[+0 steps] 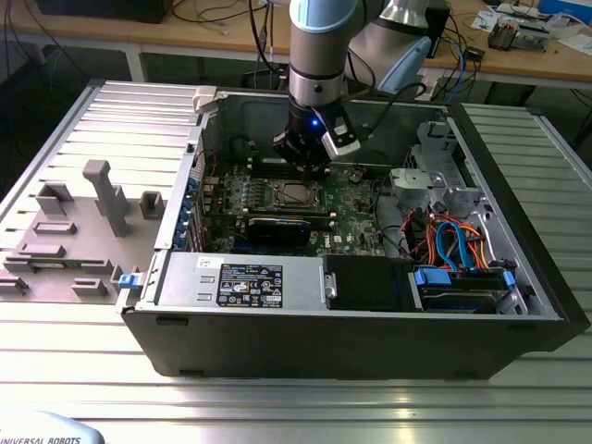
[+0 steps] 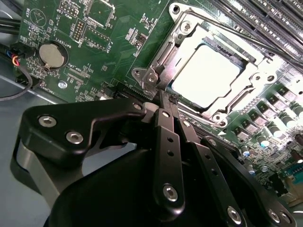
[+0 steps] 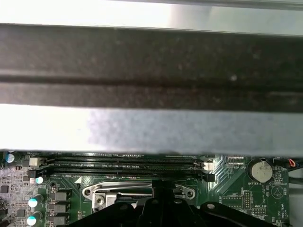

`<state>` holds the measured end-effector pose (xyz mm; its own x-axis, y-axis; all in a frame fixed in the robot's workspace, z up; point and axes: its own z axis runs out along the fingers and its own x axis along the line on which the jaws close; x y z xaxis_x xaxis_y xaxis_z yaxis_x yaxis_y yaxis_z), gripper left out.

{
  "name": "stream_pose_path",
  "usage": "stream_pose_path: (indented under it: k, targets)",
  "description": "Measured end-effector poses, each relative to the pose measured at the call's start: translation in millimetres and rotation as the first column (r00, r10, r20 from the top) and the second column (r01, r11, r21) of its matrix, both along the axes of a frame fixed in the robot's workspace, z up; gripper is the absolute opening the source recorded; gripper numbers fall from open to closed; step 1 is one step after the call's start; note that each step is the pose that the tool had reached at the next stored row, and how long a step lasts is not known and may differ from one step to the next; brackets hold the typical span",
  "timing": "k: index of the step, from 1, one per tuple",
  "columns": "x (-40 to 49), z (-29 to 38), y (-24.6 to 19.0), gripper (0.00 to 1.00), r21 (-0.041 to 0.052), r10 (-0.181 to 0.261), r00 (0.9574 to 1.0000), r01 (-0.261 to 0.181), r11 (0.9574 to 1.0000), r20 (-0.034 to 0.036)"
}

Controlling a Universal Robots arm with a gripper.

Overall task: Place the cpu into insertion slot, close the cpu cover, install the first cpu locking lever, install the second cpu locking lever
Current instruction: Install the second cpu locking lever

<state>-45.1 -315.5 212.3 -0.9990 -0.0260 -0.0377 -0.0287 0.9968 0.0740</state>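
Silver-topped cpu (image 2: 206, 75), one, flat and square, seated in the insertion slot (image 2: 258, 71) on the green circuit board (image 2: 123, 42). Cpu cover (image 2: 189, 40), one thin metal frame, lies down around it; its near corner is hidden behind the gripper (image 2: 162, 101). Gripper fingers, black, pressed together, tip at the cover's edge beside a lever wire. Coin cell (image 2: 51, 55), one, round. Computer case (image 1: 351, 324), dark sheet metal, open-topped; socket detail hard to make out in the exterior view.
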Motion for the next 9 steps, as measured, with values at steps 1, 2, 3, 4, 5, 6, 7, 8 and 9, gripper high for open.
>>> stream_pose_path:
  k: [1,2,3,4,5,6,7,8,9]
  targets:
    - [0.0,0.6,0.0,0.11,-0.0004,0.000,1.0000,0.000,1.0000,0.0001]
    - [0.1,0.9,0.1,0.11,-0.0005,0.000,1.0000,0.000,1.0000,0.0001]
    - [0.1,0.9,0.1,0.11,-0.0004,0.000,1.0000,0.000,1.0000,0.0003]
    - [0.0,1.0,0.0,0.11,-0.0005,0.000,1.0000,0.000,1.0000,0.0003]
    - [-0.1,1.2,-0.7,0.11,-0.0009,0.000,1.0000,0.000,1.0000,-0.0001]
    - [0.0,1.1,-1.3,0.11,-0.0008,0.000,1.0000,0.000,1.0000,0.0000]
    - [0.0,1.1,-2.4,0.11,-0.0008,0.000,1.0000,0.000,1.0000,0.0001]
    - [0.0,1.1,-3.3,0.11,-0.0008,0.000,1.0000,0.000,1.0000,0.0000]
    - [0.0,1.0,-4.5,0.11,-0.0007,0.000,1.0000,0.000,1.0000,0.0001]
